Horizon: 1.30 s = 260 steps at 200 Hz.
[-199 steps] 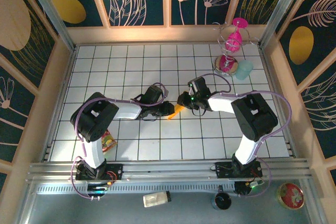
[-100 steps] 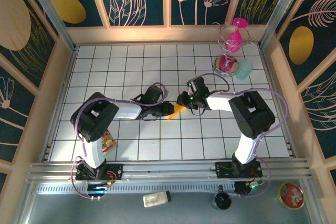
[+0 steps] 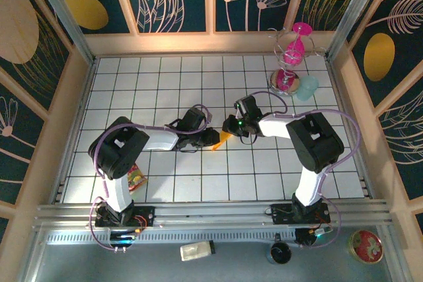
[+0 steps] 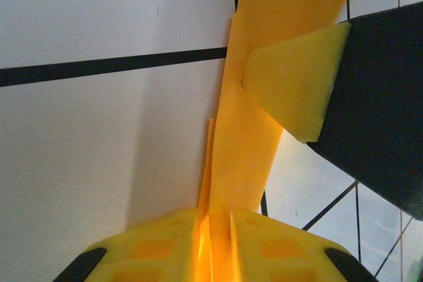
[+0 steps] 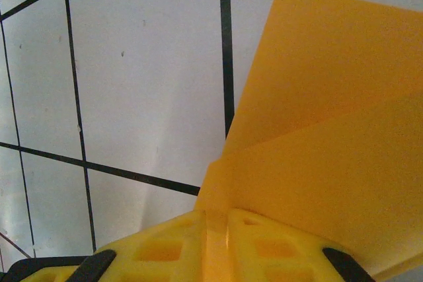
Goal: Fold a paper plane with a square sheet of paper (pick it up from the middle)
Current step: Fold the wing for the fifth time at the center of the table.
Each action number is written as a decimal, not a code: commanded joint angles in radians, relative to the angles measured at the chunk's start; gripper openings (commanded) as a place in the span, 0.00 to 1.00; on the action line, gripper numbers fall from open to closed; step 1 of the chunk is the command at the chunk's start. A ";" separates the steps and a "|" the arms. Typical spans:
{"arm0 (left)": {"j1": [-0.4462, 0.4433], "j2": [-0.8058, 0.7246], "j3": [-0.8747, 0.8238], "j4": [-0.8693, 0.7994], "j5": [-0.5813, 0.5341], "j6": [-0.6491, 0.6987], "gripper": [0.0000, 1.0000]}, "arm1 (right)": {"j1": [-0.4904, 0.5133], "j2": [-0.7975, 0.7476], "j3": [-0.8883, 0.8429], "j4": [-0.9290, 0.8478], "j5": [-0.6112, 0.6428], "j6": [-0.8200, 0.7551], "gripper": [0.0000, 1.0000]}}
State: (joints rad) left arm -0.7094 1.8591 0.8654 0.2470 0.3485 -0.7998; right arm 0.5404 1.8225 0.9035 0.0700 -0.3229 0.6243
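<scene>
The square sheet of paper is creased into a narrow orange-yellow strip, a partly shaped paper plane (image 3: 224, 138), hanging just above the tiles at mid-table between both arms. My left gripper (image 3: 213, 139) is shut on one end; in the left wrist view the paper plane (image 4: 254, 130) runs up from between my left gripper's (image 4: 221, 219) yellow pads. The right gripper's pad (image 4: 297, 80) pinches it further along. My right gripper (image 3: 232, 127) is shut on the other end. In the right wrist view the paper plane (image 5: 330, 143) fans out from my right gripper (image 5: 215, 219), two layers showing.
A red-yellow snack packet (image 3: 136, 177) lies by the left arm's base. A pink wire stand (image 3: 291, 57) and a pale teal cup (image 3: 307, 87) sit at the back right. Wooden walls (image 3: 73, 97) ring the tiled floor. A bottle (image 3: 197, 250) and a red tin (image 3: 365, 246) rest on the near ledge.
The right arm has edged slightly left and its jaws have tightened a little on the paper. The left arm and the paper have hardly moved.
</scene>
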 commanded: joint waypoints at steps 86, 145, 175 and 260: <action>-0.005 -0.077 0.018 0.031 0.005 0.043 0.11 | -0.003 0.029 0.024 -0.070 -0.002 -0.030 0.11; -0.018 0.010 0.080 -0.016 0.085 0.081 0.03 | -0.003 0.030 0.025 -0.067 -0.007 -0.031 0.10; -0.019 0.043 0.101 -0.071 0.071 0.106 0.01 | -0.003 0.029 0.023 -0.066 -0.007 -0.032 0.09; -0.027 0.065 0.095 -0.096 0.071 0.089 0.00 | -0.005 0.039 0.020 -0.065 -0.001 -0.028 0.08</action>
State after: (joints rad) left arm -0.7261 1.9133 0.9485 0.2012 0.4110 -0.7174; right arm 0.5385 1.8282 0.9138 0.0479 -0.3248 0.6079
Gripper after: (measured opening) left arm 0.044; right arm 0.081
